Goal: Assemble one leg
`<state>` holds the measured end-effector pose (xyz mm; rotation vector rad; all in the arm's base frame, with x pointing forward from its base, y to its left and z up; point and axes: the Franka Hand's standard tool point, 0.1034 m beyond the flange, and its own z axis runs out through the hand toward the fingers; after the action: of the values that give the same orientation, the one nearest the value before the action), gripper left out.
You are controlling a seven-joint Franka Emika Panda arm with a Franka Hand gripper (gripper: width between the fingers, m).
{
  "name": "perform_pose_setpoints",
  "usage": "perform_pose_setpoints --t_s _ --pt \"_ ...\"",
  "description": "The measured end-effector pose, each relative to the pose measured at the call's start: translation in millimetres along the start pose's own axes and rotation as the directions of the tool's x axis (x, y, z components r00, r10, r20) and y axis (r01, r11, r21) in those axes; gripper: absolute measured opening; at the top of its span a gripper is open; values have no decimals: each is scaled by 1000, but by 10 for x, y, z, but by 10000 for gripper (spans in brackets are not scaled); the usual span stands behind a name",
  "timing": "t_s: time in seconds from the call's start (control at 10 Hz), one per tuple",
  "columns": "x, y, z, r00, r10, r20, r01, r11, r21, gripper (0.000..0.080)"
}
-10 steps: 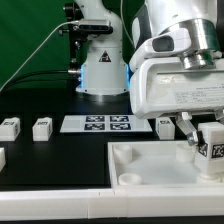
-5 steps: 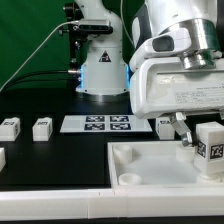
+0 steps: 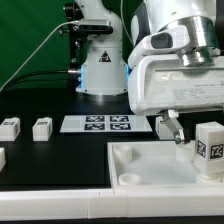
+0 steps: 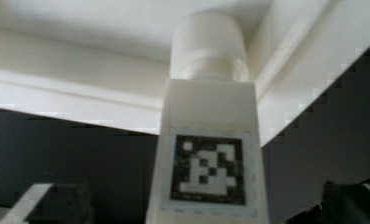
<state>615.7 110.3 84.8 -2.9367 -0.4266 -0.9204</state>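
Note:
A white leg (image 3: 210, 148) with a black-and-white tag stands upright in the white tray-like piece (image 3: 150, 168), at its corner on the exterior view's right. My gripper (image 3: 198, 128) is open and straddles it. One finger (image 3: 172, 129) shows clear of the leg's side; the other is out of frame. In the wrist view the leg (image 4: 208, 150) fills the middle, its round end (image 4: 212, 45) pointing into the tray (image 4: 57, 80). Both dark fingertips (image 4: 49, 205) stand apart from it.
Two more legs (image 3: 10, 127) (image 3: 42, 127) lie on the black table at the exterior view's left, and a third (image 3: 2, 157) is cut by the edge. Another leg (image 3: 165, 126) sits behind the finger. The marker board (image 3: 97, 124) lies mid-table and the robot base (image 3: 100, 60) stands behind it.
The visible finger has moved away from the leg toward the exterior view's left, so the jaws have opened. The leg stays standing in the tray.

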Motion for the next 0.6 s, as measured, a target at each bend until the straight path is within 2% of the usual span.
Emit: perform_pose_setpoints --t_s 0.3,0.5,0.6 --pt "12 18 -199 1000 -3 24 3 1000 2 649" --pt "-3 54 -226 997 -2 82 1 1000 11 649" --pt "18 54 -228 997 -2 72 2 1000 10 649"
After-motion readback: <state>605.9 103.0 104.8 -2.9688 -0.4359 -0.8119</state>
